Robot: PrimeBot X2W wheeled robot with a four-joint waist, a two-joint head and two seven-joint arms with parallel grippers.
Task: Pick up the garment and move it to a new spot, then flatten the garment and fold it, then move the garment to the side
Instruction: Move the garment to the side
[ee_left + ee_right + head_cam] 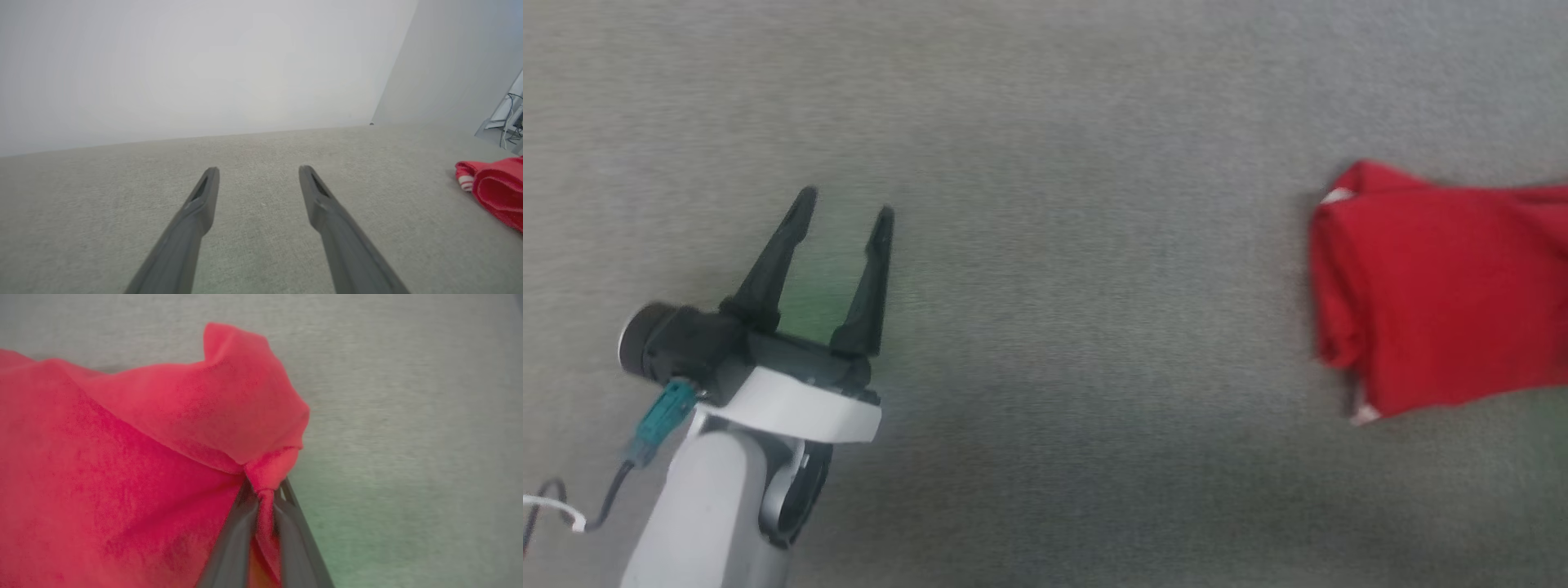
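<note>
Our right gripper has its two dark fingers drawn narrow, pinching a twisted tuft of the red jersey-style garment of soft cloth between them. In the right wrist view the cloth bunches at the fingertips and fans out to the left and upward, with one peaked fold at the top. Our left gripper stands wide with nothing between its two long dark fingers. It sits over the grey carpet-like surface at the lower left of the head view, well apart from the garment.

We see the garment lying on the grey surface at the right edge of the head view and running out past that edge. We read its long axis as left to right across that view, though we cannot tell its full length. Its folded, nearly straight end points left, toward the left gripper.

We count one garment, two grippers and two fingers on each. The upper face of the garment is plain red and softly creased, with two small white bits at its left end, one at the upper corner and one at the lower. In the left wrist view the garment shows at the right edge, beyond the spread fingers of the left gripper. One red-and-white striped cuff sits at its near end, below a pale wall.
</note>
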